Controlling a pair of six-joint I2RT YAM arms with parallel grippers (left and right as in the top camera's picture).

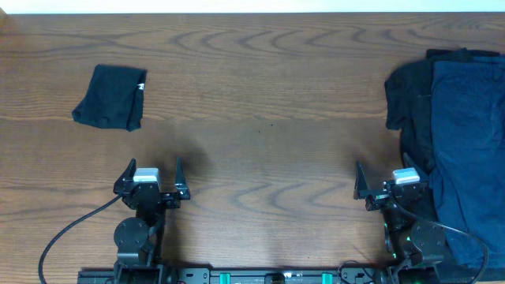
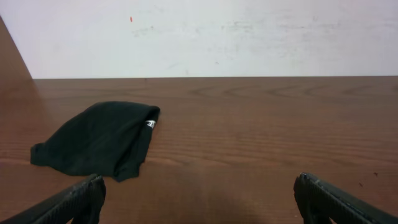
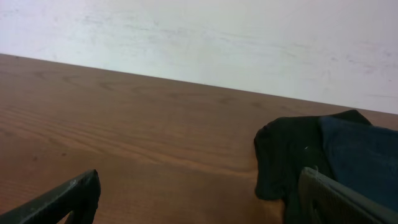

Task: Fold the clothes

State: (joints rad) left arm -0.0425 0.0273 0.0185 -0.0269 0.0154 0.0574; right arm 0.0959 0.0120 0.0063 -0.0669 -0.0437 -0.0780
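A folded black garment with a small white tag lies at the far left of the table; it also shows in the left wrist view. A navy blue garment lies unfolded on a black garment at the right edge; both show in the right wrist view, navy and black. My left gripper is open and empty near the front edge, well short of the folded piece. My right gripper is open and empty, its right finger over the edge of the pile.
The wooden table spans the view, with a white wall behind its far edge. Cables run from the arm bases along the front edge.
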